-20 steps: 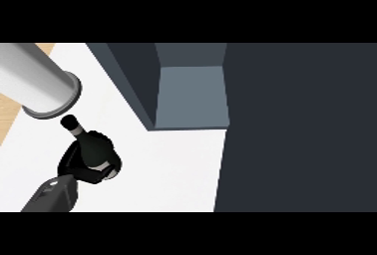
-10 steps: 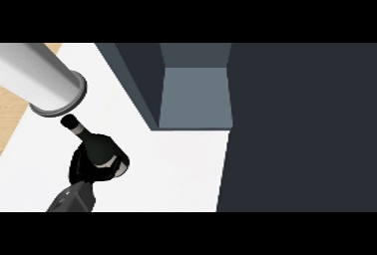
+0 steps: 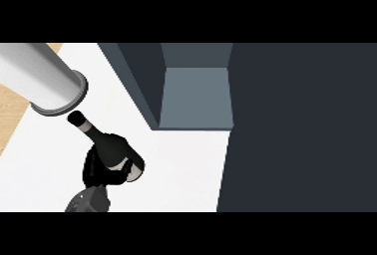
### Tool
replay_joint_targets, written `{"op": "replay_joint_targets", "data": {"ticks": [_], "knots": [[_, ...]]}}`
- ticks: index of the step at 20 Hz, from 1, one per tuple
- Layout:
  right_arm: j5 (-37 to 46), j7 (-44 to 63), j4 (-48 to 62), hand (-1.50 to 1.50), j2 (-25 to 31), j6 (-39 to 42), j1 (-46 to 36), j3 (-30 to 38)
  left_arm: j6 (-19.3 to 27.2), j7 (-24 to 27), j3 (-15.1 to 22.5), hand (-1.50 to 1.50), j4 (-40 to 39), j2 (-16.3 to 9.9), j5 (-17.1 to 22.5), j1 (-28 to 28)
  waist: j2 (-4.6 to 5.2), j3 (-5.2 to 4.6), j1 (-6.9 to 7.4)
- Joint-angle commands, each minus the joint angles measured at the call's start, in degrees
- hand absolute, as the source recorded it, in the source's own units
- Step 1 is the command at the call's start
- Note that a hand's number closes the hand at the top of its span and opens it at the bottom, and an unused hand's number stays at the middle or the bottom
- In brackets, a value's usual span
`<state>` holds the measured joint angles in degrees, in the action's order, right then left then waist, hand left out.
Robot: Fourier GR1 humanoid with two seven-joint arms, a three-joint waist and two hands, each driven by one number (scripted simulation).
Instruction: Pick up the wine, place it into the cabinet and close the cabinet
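A dark wine bottle (image 3: 109, 144) with a black cap and a pale band on its neck is held tilted, neck pointing up-left, over the white counter (image 3: 177, 169). My left hand (image 3: 110, 172) is curled round the bottle's lower body and hides part of it; its forearm enters from the lower edge at the left. The cabinet (image 3: 195, 99) stands to the right of the bottle, its grey inside open to view. The bottle is outside the cabinet, left of its opening. My right hand shows nowhere.
A thick grey cylinder (image 3: 44, 79) with a rimmed end slants in from the upper left, its end close to the bottle's cap. A large dark panel (image 3: 302, 129) fills the right half. A wooden strip (image 3: 15, 119) borders the counter at left.
My left hand has carried the bottle to the right, closer to the cabinet. The bottle's neck still sits near the grey cylinder's end.
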<state>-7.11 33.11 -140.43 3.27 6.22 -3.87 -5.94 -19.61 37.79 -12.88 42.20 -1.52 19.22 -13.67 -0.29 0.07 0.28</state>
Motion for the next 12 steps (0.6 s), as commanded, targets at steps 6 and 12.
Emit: {"op": "replay_joint_targets", "data": {"ticks": [6, 12], "knots": [[-3.40, 1.98, -3.03, -1.50, -0.48, -0.27, -0.06, 1.46, 10.15, -9.25, 18.45, 1.50, 23.65, 1.50, 8.05, 10.06, 0.07, -0.04, -0.10], [-5.49, 1.48, -4.86, -1.50, -0.01, 1.50, 2.06, 3.18, 23.80, -9.97, 28.60, 1.50, 28.10, 1.52, 11.36, 8.50, 0.18, -0.06, -0.62]]}}
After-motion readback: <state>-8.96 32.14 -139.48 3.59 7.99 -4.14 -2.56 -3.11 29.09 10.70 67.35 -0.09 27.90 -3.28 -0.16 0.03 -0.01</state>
